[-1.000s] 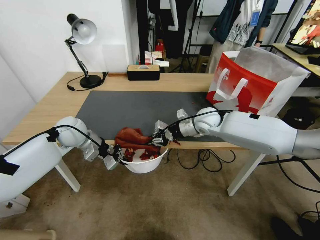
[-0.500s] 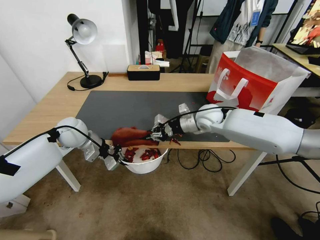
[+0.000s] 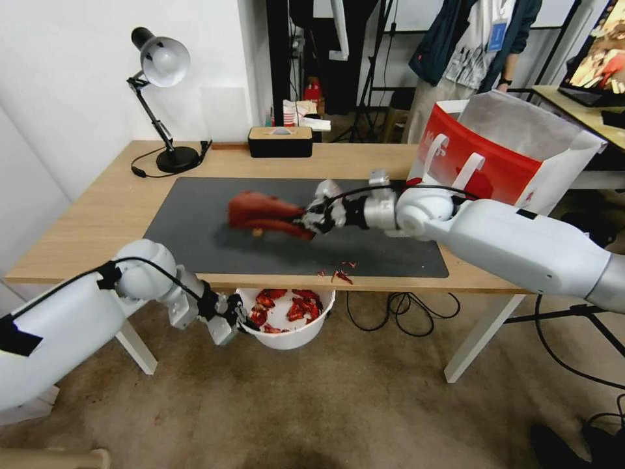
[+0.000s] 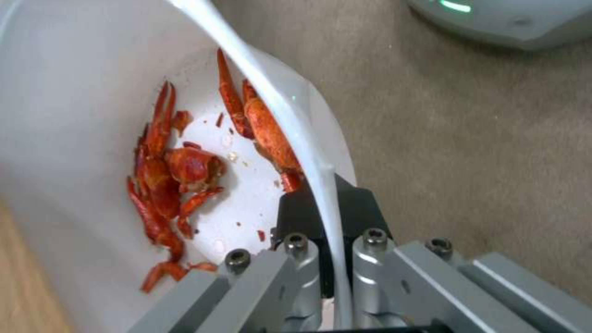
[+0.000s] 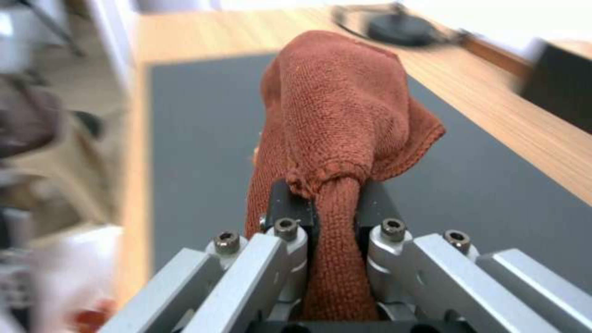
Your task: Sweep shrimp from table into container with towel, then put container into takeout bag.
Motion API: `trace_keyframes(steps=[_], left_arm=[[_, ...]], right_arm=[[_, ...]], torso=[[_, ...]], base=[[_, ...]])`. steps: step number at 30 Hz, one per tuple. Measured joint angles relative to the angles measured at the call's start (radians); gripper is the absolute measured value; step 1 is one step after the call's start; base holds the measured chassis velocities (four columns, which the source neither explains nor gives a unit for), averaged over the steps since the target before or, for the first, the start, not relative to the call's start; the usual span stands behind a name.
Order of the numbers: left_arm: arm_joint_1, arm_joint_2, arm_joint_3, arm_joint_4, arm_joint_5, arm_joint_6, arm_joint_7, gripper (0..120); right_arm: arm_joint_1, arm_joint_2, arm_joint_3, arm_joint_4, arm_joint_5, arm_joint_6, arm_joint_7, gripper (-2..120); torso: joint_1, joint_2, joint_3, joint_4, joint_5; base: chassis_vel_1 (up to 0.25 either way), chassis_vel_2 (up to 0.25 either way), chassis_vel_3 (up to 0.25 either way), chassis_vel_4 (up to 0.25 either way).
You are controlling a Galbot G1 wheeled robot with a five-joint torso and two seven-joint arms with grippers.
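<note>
Holding: left tool (image 3: pixel 239 317) clamped the container (image 3: pixel 286 337) rim below the desk (image 3: pixel 97 208) near edge.
Towel: right tool (image 3: pixel 311 219) gripped the towel (image 3: pixel 263 213) above the mat (image 3: pixel 215 215).
Shrimp: shrimp (image 3: pixel 293 307) mostly lay in the container.

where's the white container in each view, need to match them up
Head view: the container hangs below the table's near edge, its rim clamped by the left gripper.
Left wrist view: the container wall and rim lie right before the gripper.
Right wrist view: the container is blurred at the lower left.
Shared landmark: the shrimp inside it.

Shrimp (image 3: pixel 286 309) in container (image 3: pixel 290 335) below table (image 3: pixel 97 208)
</note>
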Motion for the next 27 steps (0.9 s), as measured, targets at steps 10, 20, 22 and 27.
trace_keyframes(steps=[10,20,22,27], left_arm=[[0.042,-0.052,0.006,-0.006,0.069,-0.003,-0.028,0],[0.03,-0.113,0.052,-0.002,0.108,-0.003,-0.061,0],[0.001,-0.13,0.074,0.007,0.111,-0.002,-0.072,0],[-0.049,-0.152,0.115,0.034,0.11,0.0,-0.083,0]], right_arm=[[-0.174,-0.103,0.116,0.0,-0.094,-0.019,0.025,5],[-0.296,-0.178,0.19,0.046,-0.118,-0.026,0.023,5],[-0.332,-0.199,0.207,0.079,-0.122,-0.029,0.021,5],[-0.407,-0.237,0.254,0.135,-0.134,-0.031,0.017,5]], torso=[[0.0,0.0,0.0,-0.0002,0.0004],[0.0,0.0,0.0,0.0002,0.0],[0.0,0.0,0.0,0.0002,0.0],[0.0,0.0,0.0,-0.0001,0.0001]], base=[[0.0,0.0,0.0,0.0],[0.0,0.0,0.0,0.0],[0.0,0.0,0.0,0.0],[0.0,0.0,0.0,0.0]])
